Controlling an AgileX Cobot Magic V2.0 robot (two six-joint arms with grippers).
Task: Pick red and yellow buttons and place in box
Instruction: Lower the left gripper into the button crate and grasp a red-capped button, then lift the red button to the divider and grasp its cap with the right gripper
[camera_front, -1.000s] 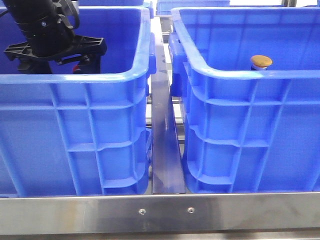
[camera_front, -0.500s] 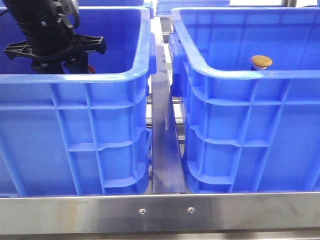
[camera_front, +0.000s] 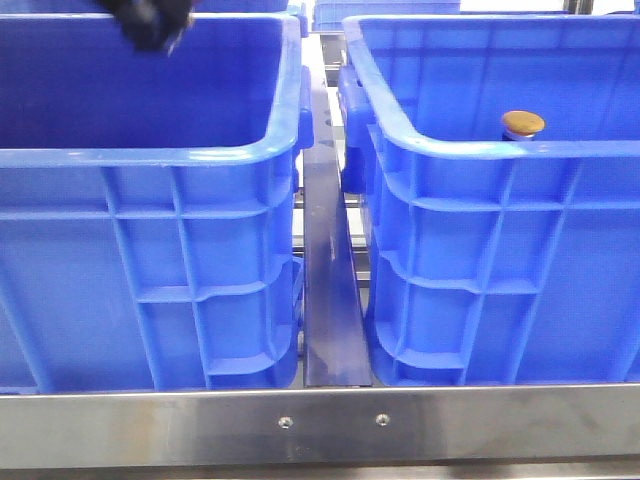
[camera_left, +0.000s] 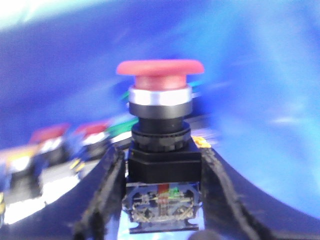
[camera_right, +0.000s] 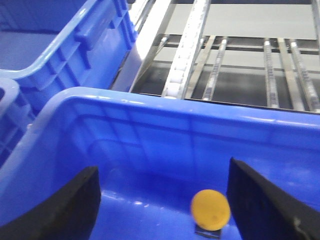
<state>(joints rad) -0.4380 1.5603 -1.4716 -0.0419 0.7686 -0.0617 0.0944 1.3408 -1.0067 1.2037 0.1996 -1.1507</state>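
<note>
1. Two large blue crates side by side on a steel surface (camera_front: 330, 425): left crate (camera_front: 150, 290), right crate (camera_front: 500, 290), a metal divider between them.
2. Left gripper (camera_left: 162, 200), clamped on the dark body of a red button (camera_left: 161, 75), cap upright; seen from the front only as a dark blur (camera_front: 150, 22) at the left crate's far rim.
3. Right gripper (camera_right: 162, 210), fingers spread wide apart, poised over the right crate's interior.
4. Yellow button (camera_right: 210, 209), upright on the right crate's floor, between the open fingers and nearer the right one; right arm judged nearer, descent straight down.
</note>
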